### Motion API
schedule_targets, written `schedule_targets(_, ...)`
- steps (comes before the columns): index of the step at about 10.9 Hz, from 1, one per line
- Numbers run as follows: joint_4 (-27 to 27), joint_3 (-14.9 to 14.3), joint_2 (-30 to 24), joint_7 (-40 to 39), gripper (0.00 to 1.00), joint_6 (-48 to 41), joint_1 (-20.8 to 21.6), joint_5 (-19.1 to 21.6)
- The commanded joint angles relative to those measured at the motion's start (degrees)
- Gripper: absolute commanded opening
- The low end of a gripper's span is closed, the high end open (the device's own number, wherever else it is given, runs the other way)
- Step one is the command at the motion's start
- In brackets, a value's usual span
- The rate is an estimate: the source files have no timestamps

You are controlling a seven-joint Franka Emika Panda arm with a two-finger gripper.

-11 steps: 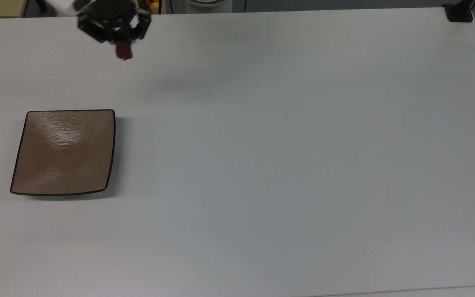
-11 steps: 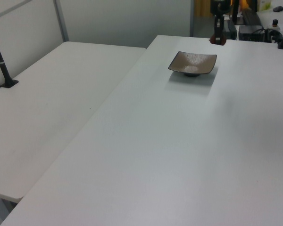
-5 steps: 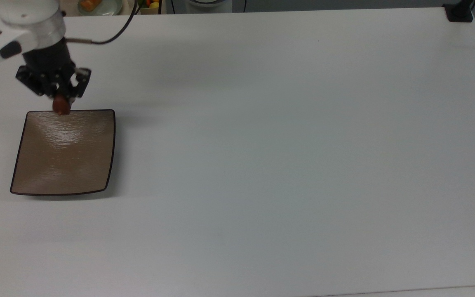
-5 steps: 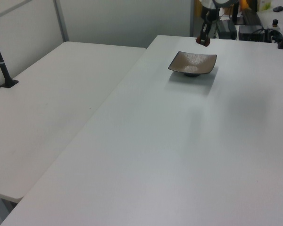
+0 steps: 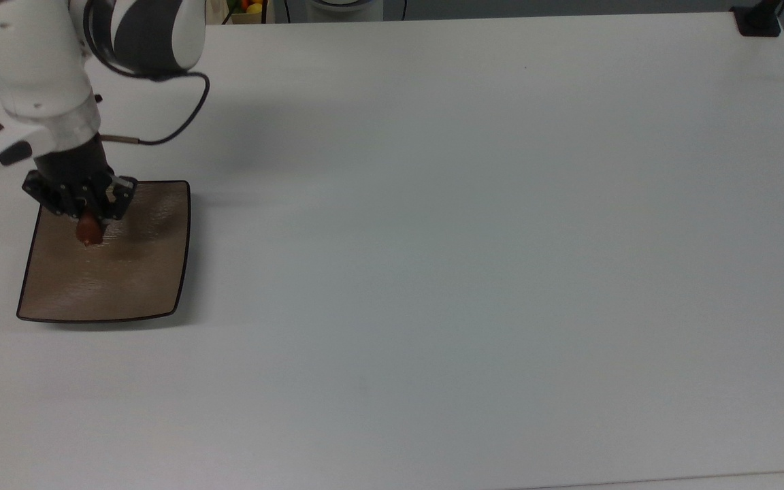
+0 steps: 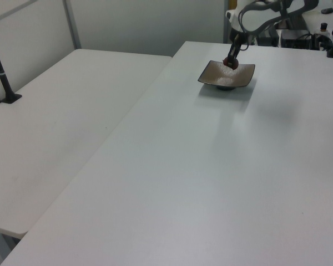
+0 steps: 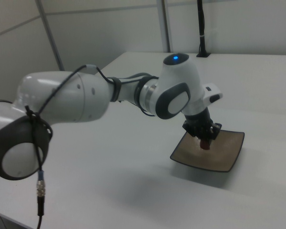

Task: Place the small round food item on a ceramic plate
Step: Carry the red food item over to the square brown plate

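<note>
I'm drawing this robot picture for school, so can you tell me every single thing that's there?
small round food item: one, dark reddish-brown, held above the plate, toward the top view's upper left of it.
ceramic plate: one, square, tan-brown with a thin dark rim, on the table at the top view's left.
table: one, white, under everything; a second white table beside it on the left view's left.
black post: one, standing on the second table at the left view's left edge.
robot arm: one, white and grey, with a black cable.
gripper: one, black, its jaws shut on the food item.
</note>
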Motion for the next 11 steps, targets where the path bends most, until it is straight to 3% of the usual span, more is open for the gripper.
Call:
schedule_targets(1, 4.29, 1.31, 4.54, -1.54, 0.12, 0.40, -1.27, 0.56)
schedule_targets(3, 4.11, 1.66, 5.59, -1.55, 0.13, 0.40, -1.53, 0.29)
schedule_targets(4, 4.02, 1.66, 5.68, -1.37, 0.22, 0.40, -1.79, 0.38)
schedule_targets(9, 3.59, 1.84, 5.68, -0.75, 1.00, 0.40, -2.32, 0.91)
schedule_targets(11, 3.50, 1.93, 5.68, -0.84, 1.00, 0.40, -2.32, 0.65)
